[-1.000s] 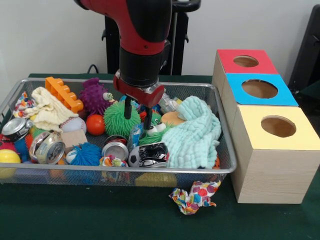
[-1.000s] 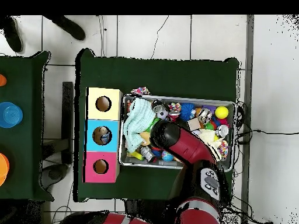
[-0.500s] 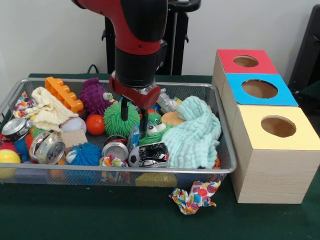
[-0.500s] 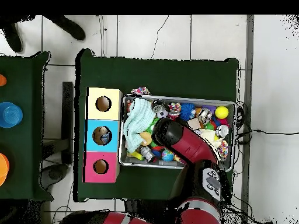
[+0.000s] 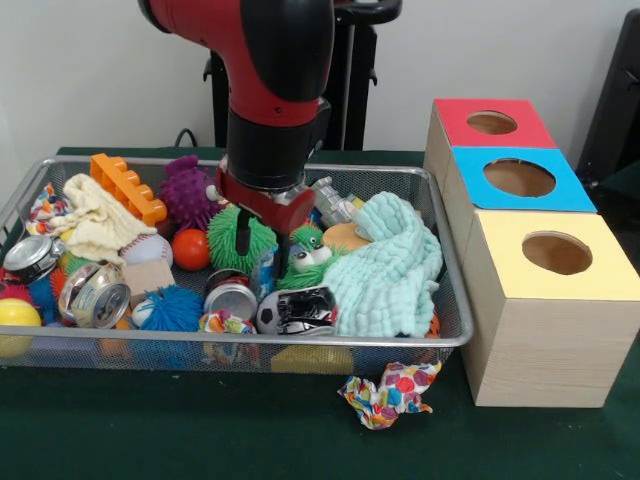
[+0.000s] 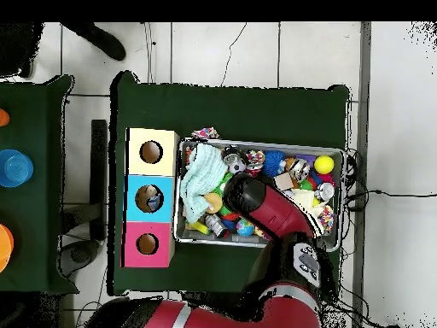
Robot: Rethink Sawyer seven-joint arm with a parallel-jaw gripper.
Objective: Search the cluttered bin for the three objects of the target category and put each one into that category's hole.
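- Hanging from the top of the front view, the red and black arm (image 5: 270, 90) puts the gripper (image 5: 260, 245) down among the clutter at the centre of the bin (image 5: 455, 335).
- Jaw state: two dark fingers (image 5: 241, 236) stand apart with nothing visible between them; one lies against the green spiky ball (image 5: 232, 240), the other comes down beside a blue-labelled bottle (image 5: 266, 272).
- That bottle stands just left of the green frog-like toy (image 5: 312, 258) and above a silver can (image 5: 231, 297).
- A grey blocky object (image 5: 333, 203) lies at the far wall of the bin, just right of the gripper body and left of the mint-green cloth (image 5: 385, 265).
- The red-topped box (image 5: 490, 125) sits at the upper right of the front view, outside the bin; its hole (image 5: 491, 122) is open and unobstructed.
- The blue-topped box (image 5: 520, 180) and the yellow-topped box (image 5: 555, 270) follow it toward the lower right.
- A crushed can (image 5: 97, 295) and another can (image 5: 30, 256) lie at the left end of the bin, near a yellow cloth (image 5: 95, 220) and an orange block (image 5: 127, 187).
- A spotted cloth scrap (image 5: 392, 392) lies on the green table (image 5: 150, 430) in front of the bin.
- In the overhead view the arm (image 6: 265, 209) covers the middle of the bin (image 6: 260, 242); the gripper itself is hidden beneath it.
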